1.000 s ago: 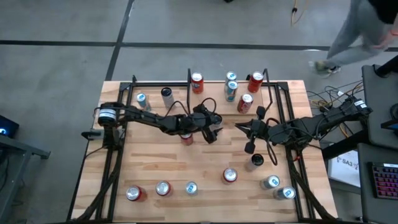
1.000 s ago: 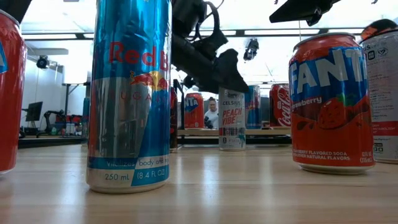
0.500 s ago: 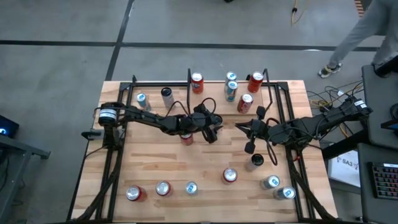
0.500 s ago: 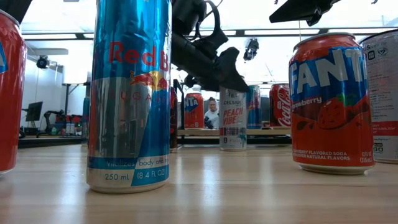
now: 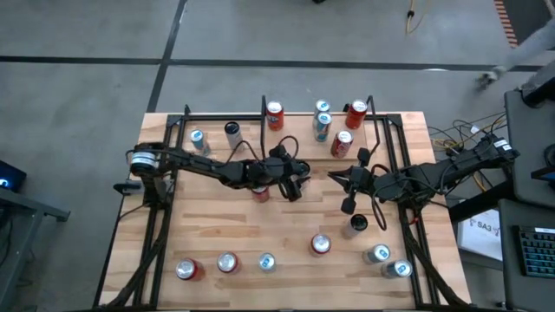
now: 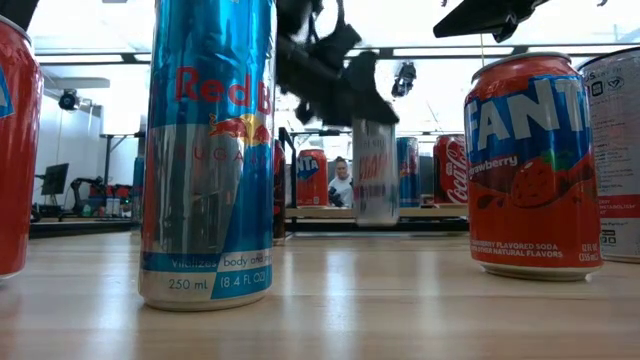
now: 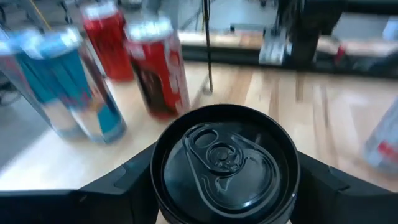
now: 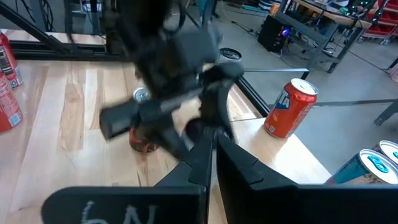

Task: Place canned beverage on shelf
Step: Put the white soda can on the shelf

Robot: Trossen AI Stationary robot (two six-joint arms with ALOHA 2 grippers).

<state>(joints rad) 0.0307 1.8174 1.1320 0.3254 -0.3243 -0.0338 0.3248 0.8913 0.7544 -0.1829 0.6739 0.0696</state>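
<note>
My left gripper [image 5: 297, 182] is shut on a white can with a black top [image 6: 375, 172] over the middle of the table. The can top fills the left wrist view [image 7: 224, 155], and in the low view the can hangs clear of the tabletop. The shelf [image 5: 299, 130] is a light board between black rails at the table's far edge. It carries an orange can [image 5: 275, 114], blue cans [image 5: 322, 126] and red cans [image 5: 355, 113]. My right gripper [image 5: 347, 186] waits, shut and empty, to the right of the middle; its fingers show in its wrist view [image 8: 212, 168]. My left gripper pinches the can between its two fingers [image 7: 124, 180], one on each side of the upper wall just below the black rim [image 7: 157, 171]. It comes at the can slanting from above. The can is upright and lifted clear of the table.
A red can [image 5: 260, 192] stands just beside my left arm. Several cans stand along the near side [image 5: 227, 262] [image 5: 320, 245] [image 5: 377, 253], and two at the far left [image 5: 197, 139]. A Red Bull can [image 6: 210, 150] and a Fanta can [image 6: 530, 165] stand close to the low camera.
My left gripper has gone up with the white can. The can stood on the table a second ago and now hangs upright, clear of it.
</note>
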